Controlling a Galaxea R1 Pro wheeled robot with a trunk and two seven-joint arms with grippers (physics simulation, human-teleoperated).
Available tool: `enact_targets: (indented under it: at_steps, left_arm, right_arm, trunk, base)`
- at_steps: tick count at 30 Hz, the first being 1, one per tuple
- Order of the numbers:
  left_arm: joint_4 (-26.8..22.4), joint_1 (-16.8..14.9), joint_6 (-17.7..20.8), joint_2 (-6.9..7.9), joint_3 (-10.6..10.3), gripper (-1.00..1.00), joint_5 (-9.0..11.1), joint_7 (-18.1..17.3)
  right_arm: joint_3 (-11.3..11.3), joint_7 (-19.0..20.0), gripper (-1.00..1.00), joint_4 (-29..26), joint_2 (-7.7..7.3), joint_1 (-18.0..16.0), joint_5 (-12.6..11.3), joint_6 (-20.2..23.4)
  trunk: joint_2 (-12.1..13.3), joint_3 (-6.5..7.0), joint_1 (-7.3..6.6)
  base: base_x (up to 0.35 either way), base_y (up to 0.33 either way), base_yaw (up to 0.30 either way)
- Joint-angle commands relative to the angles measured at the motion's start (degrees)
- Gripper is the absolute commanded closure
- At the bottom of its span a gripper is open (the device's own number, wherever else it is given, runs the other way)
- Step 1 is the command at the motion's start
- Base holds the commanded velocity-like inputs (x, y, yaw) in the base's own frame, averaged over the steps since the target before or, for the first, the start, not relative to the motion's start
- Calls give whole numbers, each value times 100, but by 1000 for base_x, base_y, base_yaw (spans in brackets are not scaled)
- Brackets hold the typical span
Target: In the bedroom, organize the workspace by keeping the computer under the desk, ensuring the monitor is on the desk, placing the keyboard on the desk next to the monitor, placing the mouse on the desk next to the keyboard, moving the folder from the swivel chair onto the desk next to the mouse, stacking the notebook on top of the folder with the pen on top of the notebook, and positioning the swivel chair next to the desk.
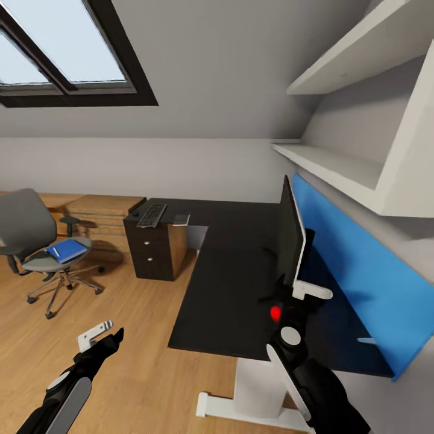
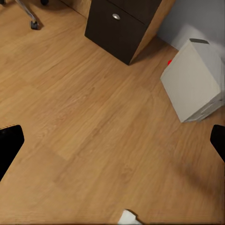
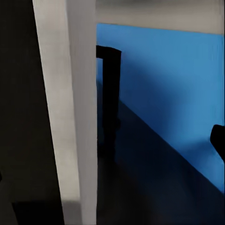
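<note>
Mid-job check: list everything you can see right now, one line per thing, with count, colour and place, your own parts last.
desk: 1, black top, L-shaped, along the blue wall panel
monitor: 1, black front, white back, upright on desk
keyboard: 1, dark grey, far end of desk
notebook: 1, dark, beside keyboard
swivel chair: 1, grey, on the floor left of the desk
folder: 1, blue, on chair seat
computer: 1, light grey, on the floor
drawer unit: 1, dark, under desk's far end
left gripper: open, over floor
right gripper: at monitor's near edge, state unclear
</note>
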Motion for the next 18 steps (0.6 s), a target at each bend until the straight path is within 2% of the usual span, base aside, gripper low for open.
enact_targets:
  at_steps: [1, 8, 14, 18]
  left_arm:
    - [-13, -3, 13, 6, -15, -100, 44, 50]
    - [-13, -3, 16, 14, -10, -100, 51, 45]
    - [-13, -3, 14, 15, -8, -100, 43, 42]
    - [-13, -3, 15, 13, -7, -100, 42, 42]
  right_arm:
    - [10, -37, -100, -8, -3, -6, -12, 56]
    - [10, -47, -100, 24, -9, -6, -1, 46]
    - [10, -41, -100, 70, -7, -6, 4, 46]
    - [11, -37, -100, 77, -6, -6, 5, 46]
  trunk:
    - [-5, -7, 0]
    - [-5, -7, 0]
    - [-5, -7, 0]
    - [-5, -7, 0]
  base:
    - [-18, -322, 0]
    - [-3, -104, 0]
    - [-4, -27, 0]
    - [-116, -117, 0]
